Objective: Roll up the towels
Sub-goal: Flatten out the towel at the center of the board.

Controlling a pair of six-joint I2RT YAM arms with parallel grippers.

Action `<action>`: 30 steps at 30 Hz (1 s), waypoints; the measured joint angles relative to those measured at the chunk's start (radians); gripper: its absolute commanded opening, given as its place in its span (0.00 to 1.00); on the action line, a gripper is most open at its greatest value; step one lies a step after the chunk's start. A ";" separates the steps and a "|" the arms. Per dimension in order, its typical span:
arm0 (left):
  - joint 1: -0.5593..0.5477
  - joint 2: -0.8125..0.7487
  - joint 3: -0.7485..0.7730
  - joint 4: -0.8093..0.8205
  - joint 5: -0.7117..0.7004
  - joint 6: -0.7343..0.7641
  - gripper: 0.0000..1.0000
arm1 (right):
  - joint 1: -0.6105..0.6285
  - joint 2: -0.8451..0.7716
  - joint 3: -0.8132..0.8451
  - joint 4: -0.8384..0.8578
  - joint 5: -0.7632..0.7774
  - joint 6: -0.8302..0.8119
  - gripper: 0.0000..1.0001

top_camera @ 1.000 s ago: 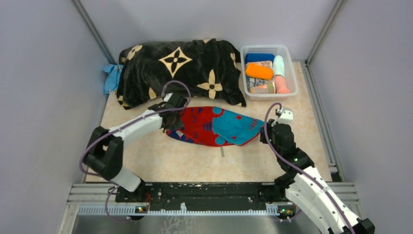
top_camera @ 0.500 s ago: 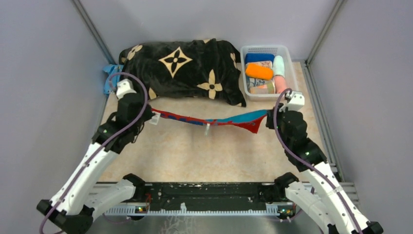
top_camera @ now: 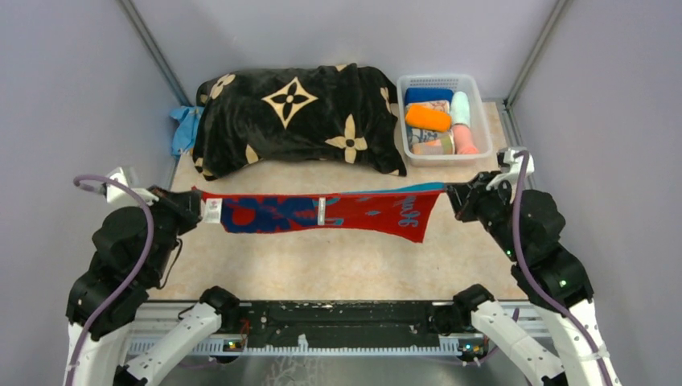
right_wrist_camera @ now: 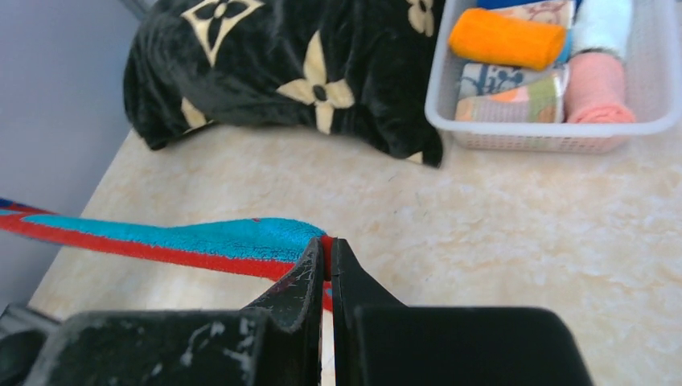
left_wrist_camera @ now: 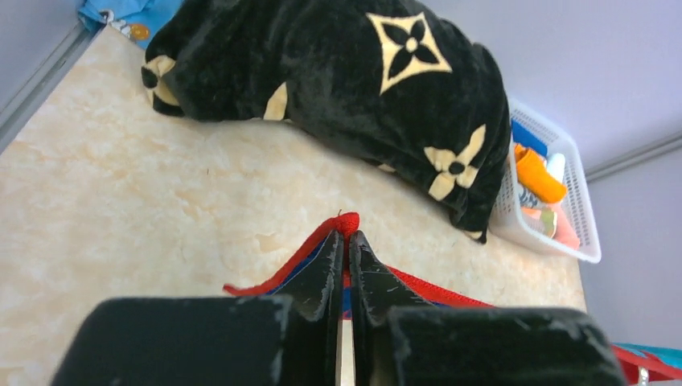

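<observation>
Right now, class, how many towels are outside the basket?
2: the patterned towel, stretched between the left end effector and right end effector; a light blue towel at the blanket's left end. Others may hide beneath.

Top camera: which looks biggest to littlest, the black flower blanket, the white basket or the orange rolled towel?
1. black blanket
2. white basket
3. orange rolled towel, lying inside the basket

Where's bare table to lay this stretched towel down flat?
The widest bare patch of table lies under the patterned towel, between the black blanket and the base rail. A narrower strip runs in front of the basket, by the right gripper. The far edge is crowded: blanket, basket, and a blue cloth in the left corner.
</observation>
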 measured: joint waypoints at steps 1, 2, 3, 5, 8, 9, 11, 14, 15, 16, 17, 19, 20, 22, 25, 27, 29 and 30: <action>0.000 -0.018 0.000 -0.028 0.010 -0.006 0.09 | 0.000 -0.008 0.012 -0.026 -0.024 0.006 0.00; 0.000 -0.027 0.000 -0.049 0.018 -0.011 0.10 | 0.000 -0.016 0.021 -0.051 -0.045 0.010 0.00; 0.000 -0.033 0.000 -0.071 0.026 -0.014 0.10 | 0.000 -0.023 0.024 -0.072 -0.063 0.018 0.00; 0.000 -0.034 -0.010 -0.099 0.044 -0.020 0.11 | 0.000 -0.030 0.024 -0.117 -0.092 0.029 0.00; 0.000 -0.023 -0.066 -0.100 0.066 -0.025 0.11 | 0.000 -0.028 -0.022 -0.126 -0.108 0.045 0.00; 0.000 -0.010 -0.095 -0.095 0.073 -0.026 0.11 | 0.000 -0.022 -0.049 -0.126 -0.107 0.052 0.00; 0.000 0.032 -0.169 -0.065 0.089 -0.026 0.11 | 0.000 0.012 -0.123 -0.106 -0.095 0.064 0.00; 0.000 0.134 -0.279 0.011 0.105 -0.025 0.11 | -0.001 0.116 -0.222 -0.051 -0.049 0.079 0.00; 0.000 0.177 -0.312 0.046 0.106 -0.024 0.11 | -0.001 0.152 -0.245 -0.029 -0.032 0.082 0.00; 0.003 0.214 -0.335 0.077 0.105 -0.023 0.11 | -0.001 0.199 -0.268 0.003 -0.011 0.081 0.00; 0.010 0.267 -0.357 0.117 0.106 -0.021 0.11 | -0.002 0.257 -0.286 0.040 0.009 0.078 0.00; 0.049 0.378 -0.381 0.203 0.115 -0.013 0.10 | -0.014 0.362 -0.300 0.108 0.037 0.068 0.00; 0.076 0.426 -0.384 0.241 0.123 -0.009 0.09 | -0.030 0.414 -0.302 0.150 0.046 0.059 0.00; 0.150 0.526 -0.385 0.330 0.151 -0.005 0.09 | -0.066 0.484 -0.302 0.220 0.056 0.047 0.00; 0.247 0.640 -0.385 0.444 0.209 -0.004 0.09 | -0.145 0.582 -0.301 0.340 0.056 0.028 0.00; 0.291 0.710 -0.383 0.504 0.250 -0.008 0.08 | -0.188 0.633 -0.301 0.410 0.044 0.024 0.00; 0.320 0.778 -0.375 0.552 0.293 -0.011 0.08 | -0.217 0.681 -0.301 0.481 0.028 0.021 0.00; 0.327 0.803 -0.371 0.568 0.309 -0.013 0.08 | -0.224 0.698 -0.301 0.504 0.022 0.018 0.00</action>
